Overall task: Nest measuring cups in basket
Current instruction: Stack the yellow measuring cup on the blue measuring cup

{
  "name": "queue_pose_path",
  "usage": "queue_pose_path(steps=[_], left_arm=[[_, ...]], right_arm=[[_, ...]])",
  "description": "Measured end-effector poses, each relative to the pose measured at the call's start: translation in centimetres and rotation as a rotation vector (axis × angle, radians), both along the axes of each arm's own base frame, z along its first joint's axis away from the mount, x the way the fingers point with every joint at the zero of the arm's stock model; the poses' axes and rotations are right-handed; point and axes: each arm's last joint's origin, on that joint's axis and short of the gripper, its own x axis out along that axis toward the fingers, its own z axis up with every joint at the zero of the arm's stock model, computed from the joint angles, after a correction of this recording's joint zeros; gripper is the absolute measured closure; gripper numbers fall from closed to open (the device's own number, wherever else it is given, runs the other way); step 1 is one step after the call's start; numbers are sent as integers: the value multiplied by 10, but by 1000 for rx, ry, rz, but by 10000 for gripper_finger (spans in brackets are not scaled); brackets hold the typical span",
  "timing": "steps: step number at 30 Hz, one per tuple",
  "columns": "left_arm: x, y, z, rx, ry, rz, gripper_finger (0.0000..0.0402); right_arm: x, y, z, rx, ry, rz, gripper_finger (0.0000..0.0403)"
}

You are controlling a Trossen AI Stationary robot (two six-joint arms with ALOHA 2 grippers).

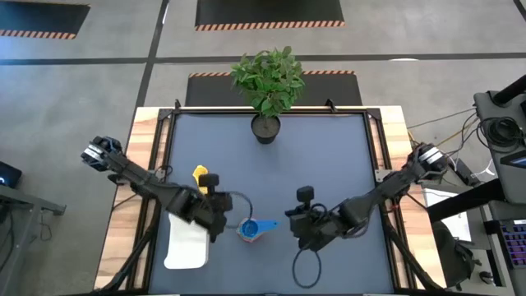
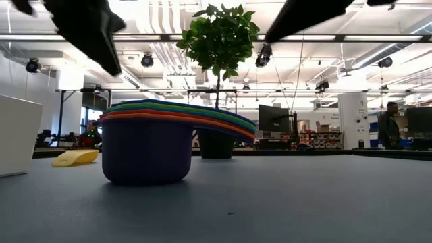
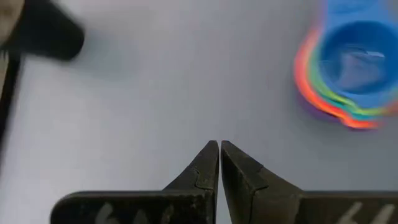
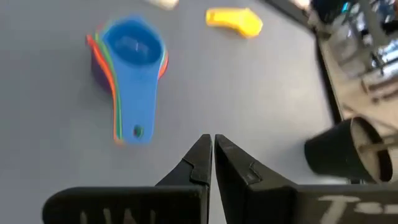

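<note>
The nested stack of measuring cups [image 1: 251,228] sits on the bench [image 1: 329,164], just beside the basket [image 1: 187,245], on the side toward the right arm. A blue cup is on top, and orange, green and purple rims show beneath it. 1 yellow cup [image 1: 200,174] lies apart from the stack, on the side toward the plant pot [image 1: 265,129], near the basket's far end. The basket looks to hold nothing, though the left arm hides part of it.

The left tool [image 1: 220,224] hovers just beside the stack, between it and the basket, clenched on nothing. The right tool [image 1: 302,228] hangs near the stack's other side, toward which the handles point; it too is clenched and empty.

The likely step is gathering the yellow cup into the stack, then moving everything into the basket. To do it well, the nearer left tool should release its fingers, come down over the yellow cup's flat handle, pinch it squarely and lower the cup level into the blue 1, so the stack does not tip or slide.
</note>
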Motion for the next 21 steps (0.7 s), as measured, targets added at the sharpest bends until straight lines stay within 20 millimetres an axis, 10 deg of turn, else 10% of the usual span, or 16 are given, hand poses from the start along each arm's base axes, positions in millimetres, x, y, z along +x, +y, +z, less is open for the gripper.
queue_pose_path(steps=[12, 21], left_arm=[[-20, 97, -48, -133, 86, 556, 402], [-44, 133, -71, -208, 108, 799, 402]], right_arm=[[-35, -36, 29, 43, -386, 79, 394], [-45, -45, 41, 69, -442, 63, 394]])
